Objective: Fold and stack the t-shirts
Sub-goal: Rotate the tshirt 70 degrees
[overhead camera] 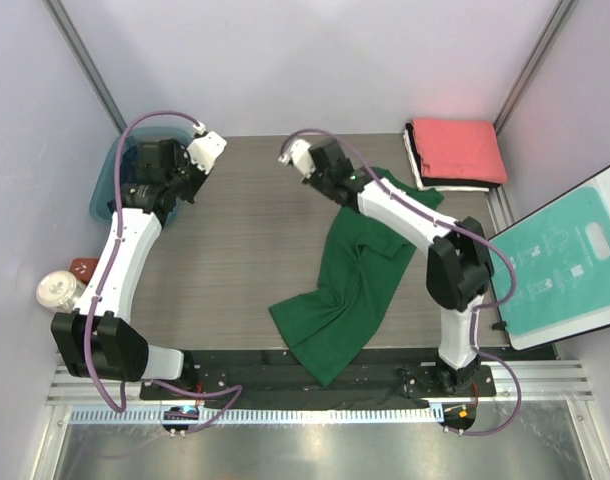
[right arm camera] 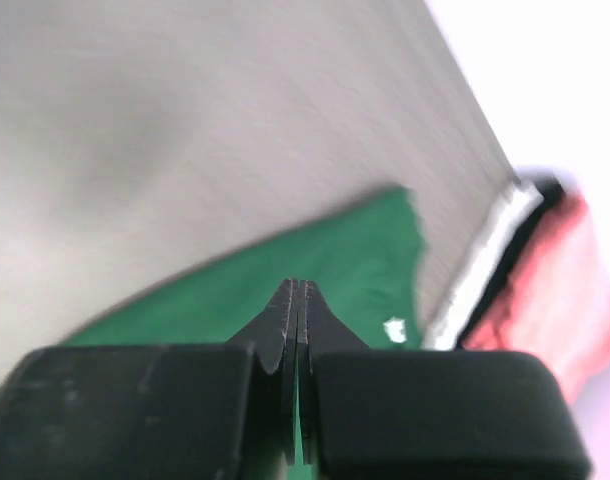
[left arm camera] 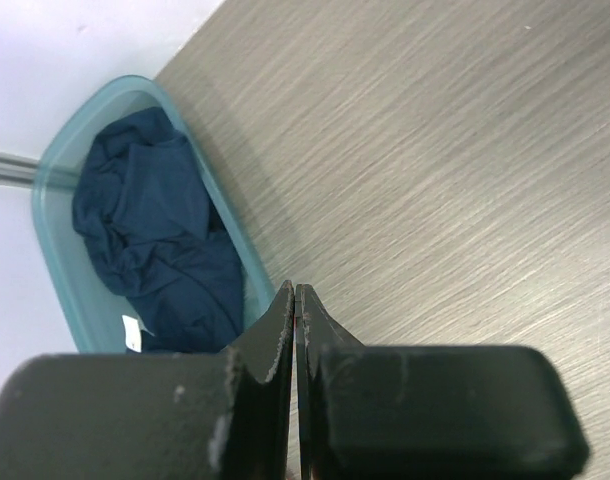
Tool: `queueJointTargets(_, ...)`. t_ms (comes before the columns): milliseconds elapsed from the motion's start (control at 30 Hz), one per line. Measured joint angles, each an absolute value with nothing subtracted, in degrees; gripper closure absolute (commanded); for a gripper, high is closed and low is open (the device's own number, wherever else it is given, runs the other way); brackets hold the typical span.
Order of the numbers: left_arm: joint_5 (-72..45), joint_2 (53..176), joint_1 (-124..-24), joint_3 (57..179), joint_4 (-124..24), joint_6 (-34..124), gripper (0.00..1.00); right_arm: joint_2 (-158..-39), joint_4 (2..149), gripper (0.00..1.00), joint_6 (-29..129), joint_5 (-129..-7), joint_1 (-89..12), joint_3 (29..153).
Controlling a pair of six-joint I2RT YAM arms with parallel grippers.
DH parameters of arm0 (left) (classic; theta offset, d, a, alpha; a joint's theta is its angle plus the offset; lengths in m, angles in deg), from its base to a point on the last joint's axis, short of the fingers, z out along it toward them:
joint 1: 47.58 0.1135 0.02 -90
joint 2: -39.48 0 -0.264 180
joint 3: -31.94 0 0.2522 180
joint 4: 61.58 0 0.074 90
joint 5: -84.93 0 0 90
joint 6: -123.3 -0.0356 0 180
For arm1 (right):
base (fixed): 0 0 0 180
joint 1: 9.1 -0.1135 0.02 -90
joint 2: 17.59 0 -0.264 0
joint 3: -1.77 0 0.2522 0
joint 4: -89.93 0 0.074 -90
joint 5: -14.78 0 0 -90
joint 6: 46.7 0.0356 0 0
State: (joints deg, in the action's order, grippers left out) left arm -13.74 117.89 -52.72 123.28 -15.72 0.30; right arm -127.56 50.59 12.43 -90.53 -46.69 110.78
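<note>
The dark green t-shirt point(overhead camera: 345, 290) lies crumpled and unfolded across the middle right of the table, its near end reaching the front rail. My right gripper point(overhead camera: 337, 183) hovers above the shirt's far end, shut with nothing in it; in the right wrist view its tips point(right arm camera: 297, 288) show over green cloth point(right arm camera: 335, 260). The left gripper point(overhead camera: 170, 180), shut and empty, hangs over bare table beside the teal tub point(left arm camera: 60, 170), which holds the bundled navy t-shirt point(left arm camera: 155, 240). At the back right, a folded coral-red t-shirt point(overhead camera: 455, 148) tops a stack with black and white ones beneath.
A teal-and-white instruction board point(overhead camera: 565, 260) leans at the right edge. A clear jar point(overhead camera: 57, 290) and a small red object point(overhead camera: 85, 268) sit off the table's left side. White walls close in the back and sides.
</note>
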Motion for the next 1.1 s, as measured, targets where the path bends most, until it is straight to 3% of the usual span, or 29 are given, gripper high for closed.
queueJointTargets(200,-15.6,118.1,-52.7,122.7,-15.8,-1.8,1.0,-137.8,55.2,0.99,11.5,-100.0,-37.4,113.9)
queueJointTargets(400,-18.8,116.5,-52.8,118.5,-15.8,-4.2,1.0,-140.1,55.0,0.99,10.3,-105.9,-36.4,114.4)
queueJointTargets(633,-19.0,118.2,-52.8,121.2,-15.0,-4.0,1.0,-140.8,53.4,0.99,10.5,-105.7,-34.6,116.5)
queueJointTargets(1100,-17.5,122.5,-52.8,125.7,-13.6,-4.9,1.0,-153.2,48.6,0.99,10.9,-104.5,-32.0,122.6)
